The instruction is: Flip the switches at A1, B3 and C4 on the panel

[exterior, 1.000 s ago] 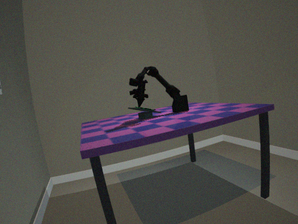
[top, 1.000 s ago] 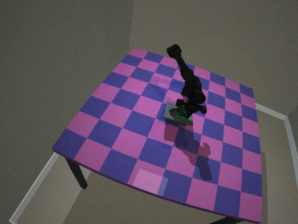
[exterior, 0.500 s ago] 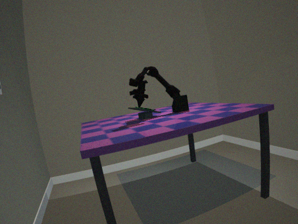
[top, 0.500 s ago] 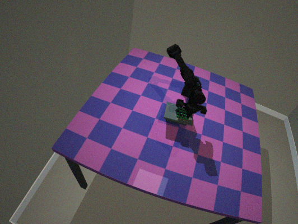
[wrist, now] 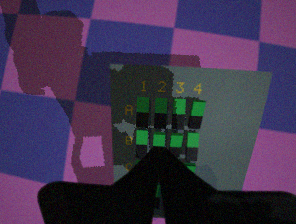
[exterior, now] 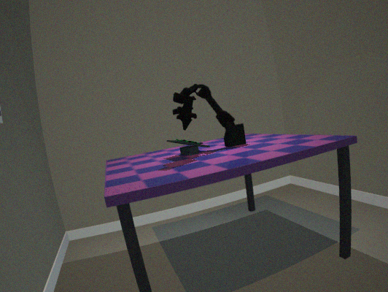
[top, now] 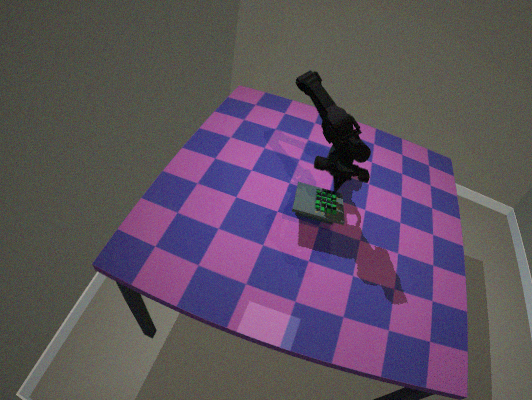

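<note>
The grey switch panel (top: 304,201) (exterior: 203,145) (wrist: 227,112) carries rows of green and black rocker switches with yellow labels. In the wrist view switch A1 (wrist: 143,105) shows green at its far half and black at its near half. Switch B3 (wrist: 176,140) shows green at its far part. Only part of switch C4 (wrist: 190,168) shows beside the finger. Which ends are raised I cannot tell. My gripper (top: 336,189) (exterior: 185,129) (wrist: 158,152) is shut and empty, with its tips clear above the panel. It hides much of row C and what lies nearer.
The panel sits tilted on a grey block (exterior: 189,150) on the pink and blue checkered table (top: 225,257) (exterior: 153,177). Neighbouring switches A2 (wrist: 160,105), A3 (wrist: 179,106), A4 (wrist: 198,107), B1 (wrist: 142,137) and B4 (wrist: 193,139) stand close together. The arm's shadow falls over the panel's left part.
</note>
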Robot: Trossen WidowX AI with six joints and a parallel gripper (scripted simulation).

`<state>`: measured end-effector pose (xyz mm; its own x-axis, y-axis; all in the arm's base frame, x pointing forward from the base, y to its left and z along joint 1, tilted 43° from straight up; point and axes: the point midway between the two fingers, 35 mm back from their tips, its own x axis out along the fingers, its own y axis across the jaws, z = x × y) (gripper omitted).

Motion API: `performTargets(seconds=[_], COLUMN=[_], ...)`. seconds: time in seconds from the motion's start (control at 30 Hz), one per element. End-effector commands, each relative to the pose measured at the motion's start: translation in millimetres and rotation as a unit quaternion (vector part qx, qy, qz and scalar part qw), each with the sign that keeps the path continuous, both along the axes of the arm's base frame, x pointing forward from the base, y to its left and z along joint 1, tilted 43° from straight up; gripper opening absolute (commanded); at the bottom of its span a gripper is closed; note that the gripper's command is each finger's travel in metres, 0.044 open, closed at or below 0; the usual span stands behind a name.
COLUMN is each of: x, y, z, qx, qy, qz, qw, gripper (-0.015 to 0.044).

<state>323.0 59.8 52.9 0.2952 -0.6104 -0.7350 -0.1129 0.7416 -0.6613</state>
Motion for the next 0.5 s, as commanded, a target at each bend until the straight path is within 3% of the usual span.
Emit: performTargets(seconds=[0.0,0.47], x=[-15.9,-2.9], y=[-20.7,-49.9], z=[10.8,-20.8], qx=[-0.003,-0.005], qy=[-0.003,0.006], qz=[-0.002,-0.010], qw=[1.000,1.000], gripper=[0.0000,0.0000])
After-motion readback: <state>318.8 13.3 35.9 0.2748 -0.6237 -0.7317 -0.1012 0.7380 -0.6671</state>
